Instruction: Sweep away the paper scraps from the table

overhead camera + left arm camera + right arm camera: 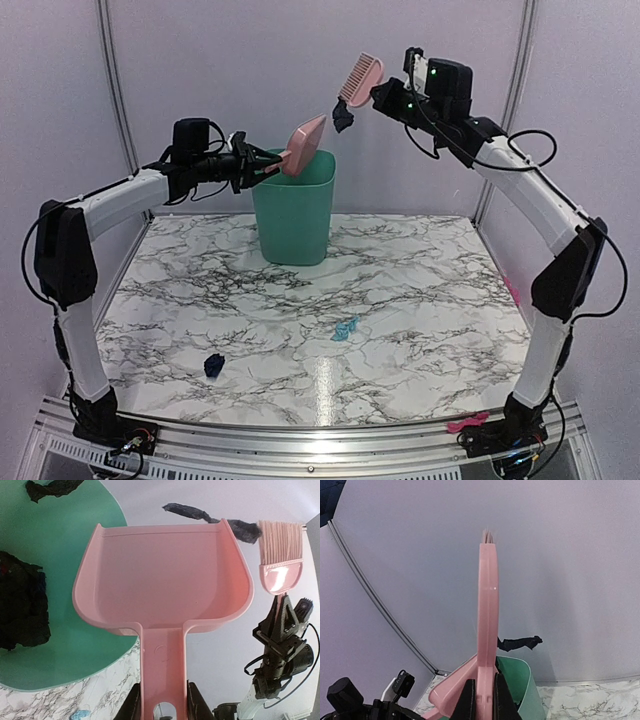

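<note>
- While both arms were raised at the back, the table (400, 270) (white marble, dark veins) spread out below them, w/ a silver rail (320, 440) along its front edge.
- Green bin (295, 215) stood upright at the table's back-centre; left wrist view showed black paper scraps (20, 605) lying inside it.
- Pink dustpan (305, 145) was tilted over the bin's rim, mouth toward the right; the pan looked bare in left wrist view.
- Pink brush (360, 78) was held higher, to the right of the dustpan, its head up-left of the right gripper.
- Left gripper (268, 163): jaws narrow, clamped on the dustpan handle, one finger each side.
- Right gripper (385, 97): jaws narrow, pinching the brush handle.
- Dark scrap (343, 118) was in mid-air btwn brush & dustpan, above the bin's opening; couldn't tell if it touched the bristles.
- Dark navy scrap (214, 365) lay on the table front-left, near the rail.
- Light-blue scrap (345, 328) lay on the table centre-front, well apart from the navy one.
</note>
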Action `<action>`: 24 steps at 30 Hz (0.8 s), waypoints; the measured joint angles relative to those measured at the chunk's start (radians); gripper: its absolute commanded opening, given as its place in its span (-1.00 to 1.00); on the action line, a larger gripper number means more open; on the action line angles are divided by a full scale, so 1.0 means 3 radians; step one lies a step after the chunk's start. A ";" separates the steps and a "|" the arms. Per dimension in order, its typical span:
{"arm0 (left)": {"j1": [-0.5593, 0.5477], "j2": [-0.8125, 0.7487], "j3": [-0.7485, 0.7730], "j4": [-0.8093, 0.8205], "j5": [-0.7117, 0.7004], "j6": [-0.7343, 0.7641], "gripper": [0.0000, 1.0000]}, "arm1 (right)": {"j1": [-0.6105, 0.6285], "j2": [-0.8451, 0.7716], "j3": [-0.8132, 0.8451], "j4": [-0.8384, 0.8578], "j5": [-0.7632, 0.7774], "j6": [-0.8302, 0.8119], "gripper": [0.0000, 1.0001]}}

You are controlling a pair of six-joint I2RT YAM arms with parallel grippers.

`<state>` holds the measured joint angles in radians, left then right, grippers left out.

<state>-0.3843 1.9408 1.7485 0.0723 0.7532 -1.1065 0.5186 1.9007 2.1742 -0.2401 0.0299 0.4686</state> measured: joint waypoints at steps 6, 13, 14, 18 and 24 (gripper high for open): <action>-0.0003 -0.0046 -0.0006 0.0186 -0.0042 -0.0249 -1.00 | 0.0000 -0.0425 -0.0698 0.0076 -0.0053 -0.0028 -1.00; 0.0008 -0.0394 -0.0282 0.0197 -0.0290 -0.0254 -1.00 | 0.0005 -0.0100 -0.0502 0.0216 -0.0495 0.0102 -1.00; 0.0013 -0.0462 -0.0328 0.0195 -0.0323 -0.0240 -1.00 | 0.0010 -0.0001 -0.0437 0.0229 -0.0549 0.0139 -1.00; 0.0057 -0.0792 -0.0460 0.0070 -0.0514 -0.0038 -1.00 | 0.0037 0.0395 -0.0223 0.0224 -0.0711 0.0267 -1.00; 0.0117 -0.1244 -0.0467 -0.0254 -0.0758 0.0456 -1.00 | 0.0145 0.0795 0.0045 0.0184 -0.0954 0.0320 -1.00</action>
<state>-0.3492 1.5677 1.6085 -0.0040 0.5259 -0.9695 0.5621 2.1391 2.1876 -0.1848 -0.2562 0.5648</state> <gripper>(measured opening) 0.223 0.038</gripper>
